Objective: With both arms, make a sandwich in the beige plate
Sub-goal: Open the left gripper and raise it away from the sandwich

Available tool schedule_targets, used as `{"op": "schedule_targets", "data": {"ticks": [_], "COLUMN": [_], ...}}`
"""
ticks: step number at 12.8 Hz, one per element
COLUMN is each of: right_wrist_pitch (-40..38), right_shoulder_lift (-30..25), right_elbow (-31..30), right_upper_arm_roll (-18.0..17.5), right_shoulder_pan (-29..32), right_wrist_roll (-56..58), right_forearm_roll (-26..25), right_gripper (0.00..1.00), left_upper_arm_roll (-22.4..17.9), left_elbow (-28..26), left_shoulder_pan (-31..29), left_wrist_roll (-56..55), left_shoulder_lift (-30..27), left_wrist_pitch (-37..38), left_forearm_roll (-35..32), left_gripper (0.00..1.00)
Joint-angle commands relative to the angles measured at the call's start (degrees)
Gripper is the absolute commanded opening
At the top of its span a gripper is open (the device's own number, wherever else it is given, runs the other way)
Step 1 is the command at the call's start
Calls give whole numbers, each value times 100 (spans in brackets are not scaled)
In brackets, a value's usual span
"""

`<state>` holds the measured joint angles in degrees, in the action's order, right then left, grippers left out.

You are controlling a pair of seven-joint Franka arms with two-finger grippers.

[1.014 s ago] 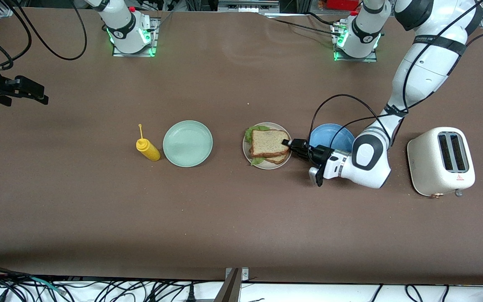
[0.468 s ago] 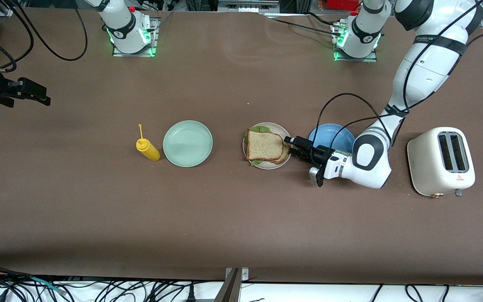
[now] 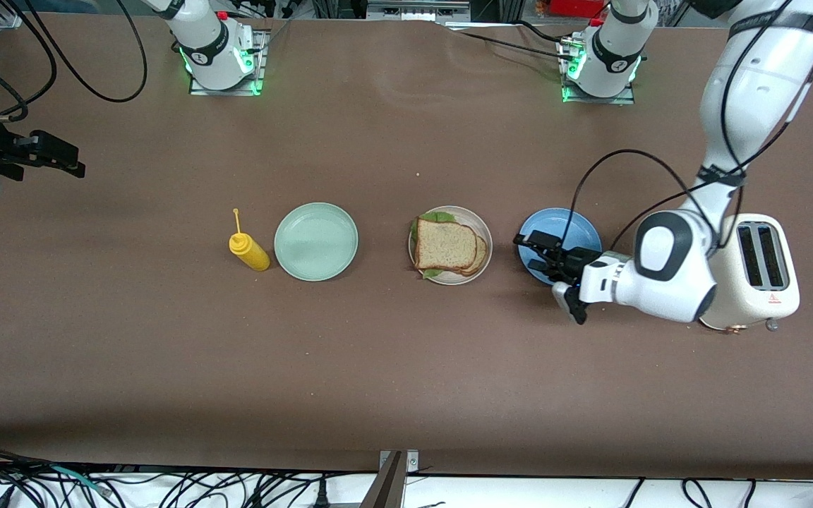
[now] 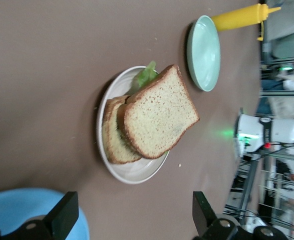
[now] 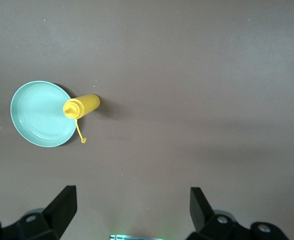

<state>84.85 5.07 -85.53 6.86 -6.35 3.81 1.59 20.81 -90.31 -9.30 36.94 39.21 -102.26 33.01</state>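
Note:
The sandwich [image 3: 447, 245] lies in the beige plate [image 3: 453, 279] near the table's middle. It is two brown slices with green lettuce showing at one edge, and the top slice sits a little askew. In the left wrist view the sandwich [image 4: 157, 120] and the beige plate [image 4: 136, 176] lie clear of the fingers. My left gripper [image 3: 528, 252] [image 4: 134, 210] hangs open and empty over the rim of the blue plate [image 3: 576, 227] beside the beige plate. My right gripper [image 3: 71, 161] [image 5: 131, 197] waits open and empty, high over the right arm's end of the table.
A mint-green plate [image 3: 316, 241] [image 5: 39, 115] and a yellow squeeze bottle [image 3: 249, 252] [image 5: 84, 105] stand toward the right arm's end. A white toaster [image 3: 766, 282] stands at the left arm's end, partly covered by the left forearm. Cables hang along the table's near edge.
My left gripper opened and let go of the top slice, which settled flat on the sandwich. It then drew back from the beige plate to over the blue plate. The right gripper barely moved.

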Motion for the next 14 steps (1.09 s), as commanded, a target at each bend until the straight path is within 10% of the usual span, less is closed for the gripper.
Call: {"op": "schedule_targets", "data": {"ticks": [1,10,14], "right_wrist_pitch": [-92,-57,302], "right_shoulder_lift": [12,3,12], "right_elbow": [98,116,107], "right_upper_arm_roll": [-9,-18,-9], "right_shoulder_pan": [-15,-15,-6], "right_wrist_roll": [68,68,59], "right_forearm_roll": [-10,-150,-194], "right_gripper": [100,100,100], "left_upper_arm_roll": [-16,29,-1087], "left_elbow": [-75,180,-161], "left_shoulder_pan": [24,68,718], "left_wrist_roll": [-651,-3272,-3281], "left_shoulder_lift": [-676,-2864,-3682], "left_wrist_pitch": [66,822,778], "left_forearm_roll": [-784,-3378,-3468], "left_gripper": [100,100,100]}}
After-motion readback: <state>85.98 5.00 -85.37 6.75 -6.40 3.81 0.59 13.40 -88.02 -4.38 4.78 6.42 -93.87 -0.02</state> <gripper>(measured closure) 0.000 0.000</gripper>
